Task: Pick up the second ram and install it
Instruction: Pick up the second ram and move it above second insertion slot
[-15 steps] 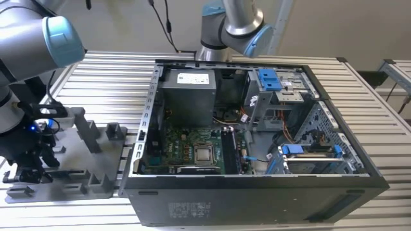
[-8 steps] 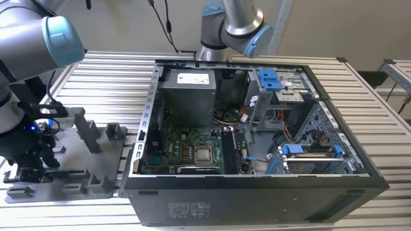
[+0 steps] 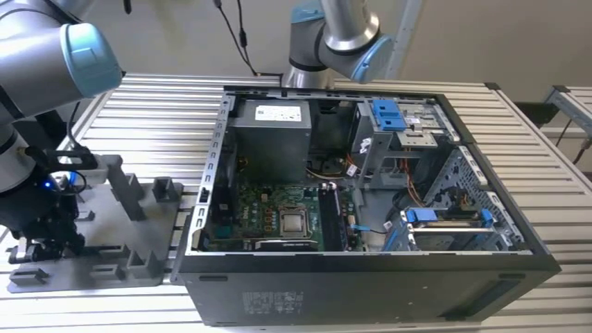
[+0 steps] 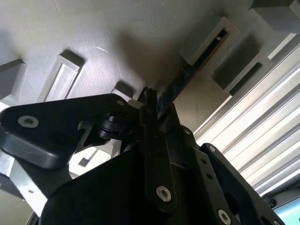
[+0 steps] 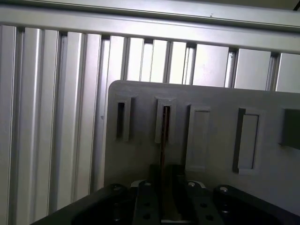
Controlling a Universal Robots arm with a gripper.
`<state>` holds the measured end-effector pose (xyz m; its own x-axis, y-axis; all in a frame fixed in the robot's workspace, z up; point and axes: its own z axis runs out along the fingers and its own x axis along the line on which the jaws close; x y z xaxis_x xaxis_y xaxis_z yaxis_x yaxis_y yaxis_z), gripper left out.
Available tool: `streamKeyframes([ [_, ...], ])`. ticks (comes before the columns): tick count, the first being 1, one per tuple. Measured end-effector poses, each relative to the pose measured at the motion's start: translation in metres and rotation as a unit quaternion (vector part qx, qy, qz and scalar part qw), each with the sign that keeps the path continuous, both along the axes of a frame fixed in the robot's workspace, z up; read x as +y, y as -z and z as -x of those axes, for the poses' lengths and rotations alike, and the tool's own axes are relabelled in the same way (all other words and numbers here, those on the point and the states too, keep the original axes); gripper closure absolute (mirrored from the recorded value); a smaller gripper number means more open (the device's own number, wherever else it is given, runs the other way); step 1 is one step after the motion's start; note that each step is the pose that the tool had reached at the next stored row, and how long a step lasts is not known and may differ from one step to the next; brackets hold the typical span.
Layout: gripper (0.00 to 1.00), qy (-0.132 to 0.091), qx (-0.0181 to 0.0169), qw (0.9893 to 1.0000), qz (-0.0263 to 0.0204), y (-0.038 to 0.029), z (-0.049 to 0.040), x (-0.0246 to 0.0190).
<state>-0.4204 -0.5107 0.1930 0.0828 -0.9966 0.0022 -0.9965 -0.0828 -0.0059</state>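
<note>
The second ram (image 5: 164,140) stands edge-on as a thin dark strip, its far end in an upright slot block of the grey holder plate (image 5: 215,98). In the second wrist view the second ram (image 4: 187,72) runs as a dark strip from a slot block to my fingertips (image 4: 149,101). My gripper (image 5: 164,190) sits low over the plate with its fingers close on both sides of the stick, not yet shut on it. In the exterior view my gripper (image 3: 44,244) hangs at the holder plate (image 3: 138,239), at that view's left.
An open computer case (image 3: 370,291) lies on the slatted metal table (image 3: 157,104), with the motherboard (image 3: 268,215) and its long dark memory slots (image 3: 328,215) exposed. A second arm's base (image 3: 324,41) stands behind the case. Several upright blocks (image 3: 125,187) rise from the plate.
</note>
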Motion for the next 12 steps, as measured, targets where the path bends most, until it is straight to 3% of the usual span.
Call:
streamKeyframes([
  [2,0.76,0.000,-0.0002,1.0000,0.0000,0.0000,0.0000,0.0000],
  [3,0.83,0.000,-0.0003,1.0000,0.0000,0.0000,0.0000,0.0000],
  [12,0.86,0.000,-0.0010,1.0000,0.0000,0.0000,0.0000,0.0000],
])
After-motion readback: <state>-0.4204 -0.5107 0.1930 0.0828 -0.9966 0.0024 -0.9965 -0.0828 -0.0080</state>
